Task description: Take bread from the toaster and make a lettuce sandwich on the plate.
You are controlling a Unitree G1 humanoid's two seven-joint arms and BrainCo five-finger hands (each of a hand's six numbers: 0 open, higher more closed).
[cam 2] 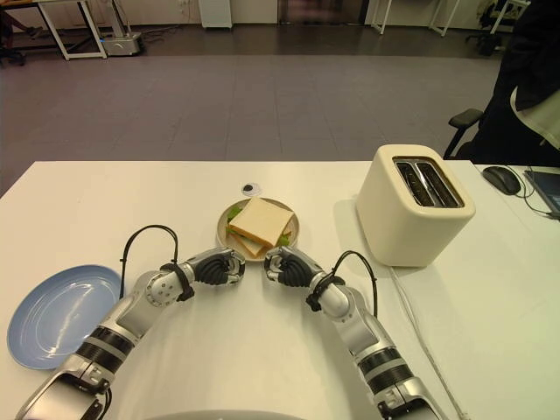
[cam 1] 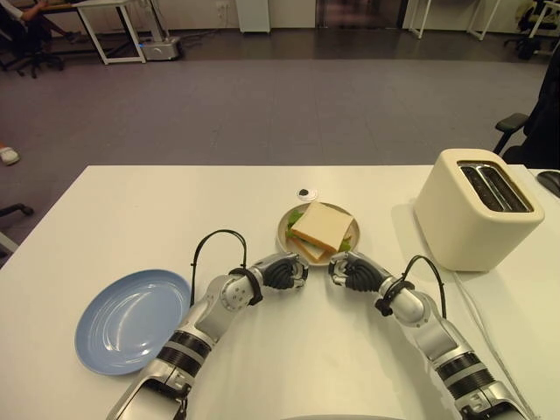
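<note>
A sandwich [cam 1: 321, 229] of two bread slices with green lettuce showing at its edges lies on a small tan plate [cam 1: 285, 233] in the middle of the white table. The cream toaster [cam 1: 472, 210] stands at the right, its two slots dark and without bread sticking out. My left hand [cam 1: 282, 271] rests on the table just in front of the plate's left side, fingers curled and holding nothing. My right hand [cam 1: 352, 272] sits just in front of the plate's right side, fingers curled too and holding nothing. The two hands face each other a short gap apart.
A blue plate [cam 1: 131, 320] with nothing on it lies at the front left of the table. A small white disc with a dark centre [cam 1: 305, 193] lies behind the sandwich plate. A black mouse [cam 2: 502, 179] and the toaster's cable [cam 1: 477, 308] are at the right.
</note>
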